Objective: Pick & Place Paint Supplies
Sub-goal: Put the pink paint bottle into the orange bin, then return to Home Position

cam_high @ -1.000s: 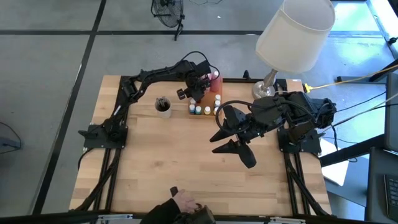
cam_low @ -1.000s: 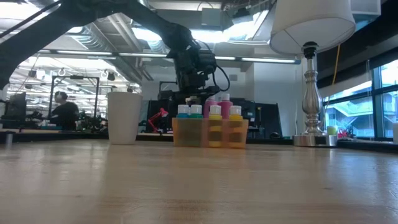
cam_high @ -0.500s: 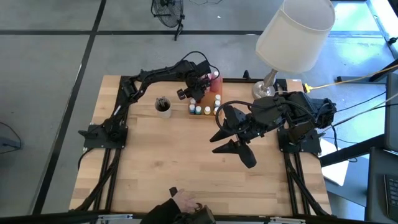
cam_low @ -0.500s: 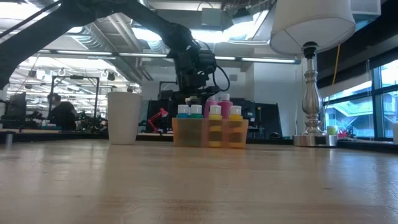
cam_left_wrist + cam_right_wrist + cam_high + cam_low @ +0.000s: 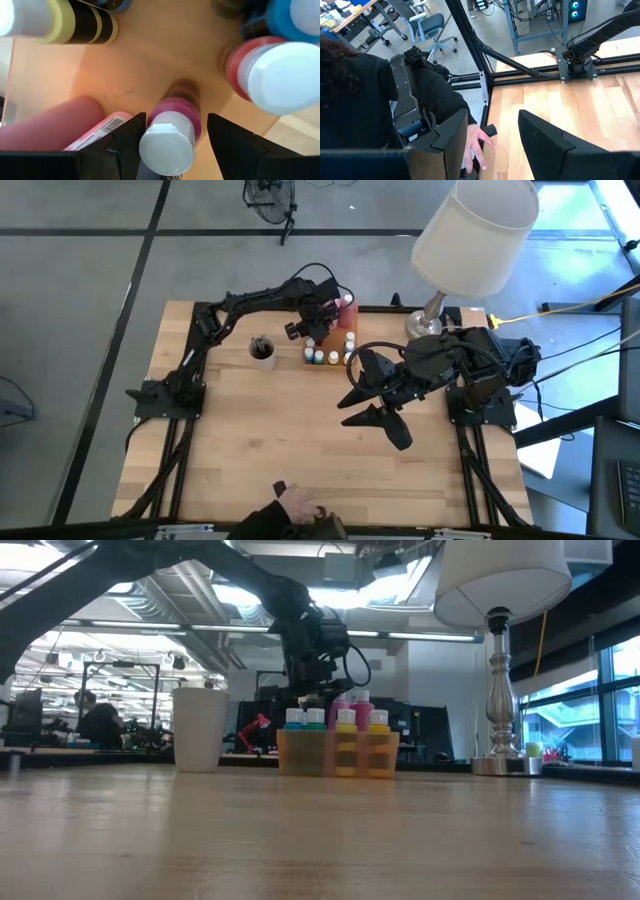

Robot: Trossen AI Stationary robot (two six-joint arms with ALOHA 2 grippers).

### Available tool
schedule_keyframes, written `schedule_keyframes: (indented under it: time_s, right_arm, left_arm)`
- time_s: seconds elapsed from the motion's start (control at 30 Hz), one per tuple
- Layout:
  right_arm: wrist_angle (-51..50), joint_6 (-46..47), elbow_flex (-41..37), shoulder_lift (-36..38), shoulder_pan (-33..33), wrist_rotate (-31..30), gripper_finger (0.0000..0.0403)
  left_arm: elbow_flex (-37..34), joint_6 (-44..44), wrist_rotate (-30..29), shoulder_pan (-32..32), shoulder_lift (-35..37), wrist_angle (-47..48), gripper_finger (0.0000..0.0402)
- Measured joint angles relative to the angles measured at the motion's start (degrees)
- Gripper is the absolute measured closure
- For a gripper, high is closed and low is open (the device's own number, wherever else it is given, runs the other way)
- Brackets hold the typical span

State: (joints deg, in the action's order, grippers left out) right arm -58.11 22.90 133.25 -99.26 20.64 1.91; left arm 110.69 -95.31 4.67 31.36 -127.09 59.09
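A translucent orange tray (image 5: 335, 340) stands at the table's far edge, holding white-capped paint pots (image 5: 340, 720) and pink squeeze bottles (image 5: 352, 702). My left gripper (image 5: 316, 690) points down into the tray and is open. A pink pot with a white cap (image 5: 167, 142) stands upright between its fingers, with a clear gap on one side. More pots (image 5: 280, 75) and a pink bottle (image 5: 55, 127) crowd around it. My right gripper (image 5: 362, 395) hangs open and high over the table's middle right, with nothing between its fingers. A pale cup (image 5: 263, 350) left of the tray holds dark brushes.
A lamp (image 5: 470, 240) with a silver base (image 5: 497, 755) stands at the far right. A person's hand (image 5: 295, 505) rests on a small dark thing at the near edge; the person shows in the right wrist view (image 5: 380, 100). Bare wood (image 5: 270, 430) spans the middle.
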Motion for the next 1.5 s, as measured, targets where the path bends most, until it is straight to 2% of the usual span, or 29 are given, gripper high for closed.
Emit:
schedule_keyframes:
  time_s: [0.27,0.77,1.1,1.3,1.5]
  right_arm:
    - [0.02,0.00,0.00,0.00,-0.01,-0.02,0.0222]
    - [0.13,0.24,0.00,0.00,0.01,0.44,0.0222]
    - [1.50,-0.24,0.00,0.02,0.03,1.97,0.0222]
    - [3.81,-0.43,0.00,0.02,0.07,4.79,0.0222]
    - [5.61,-2.46,0.00,0.02,0.76,7.21,0.0222]
  left_arm:
    - [0.04,0.05,0.02,-0.27,0.04,-0.39,0.0195]
    - [5.09,1.77,1.58,-0.92,0.07,2.24,0.0191]
    - [5.09,6.65,1.41,-3.02,5.98,5.92,0.0190]
    - [5.09,15.44,0.00,-5.51,12.02,10.05,0.0190]
    - [5.09,36.32,0.50,-7.37,21.38,15.20,0.0190]
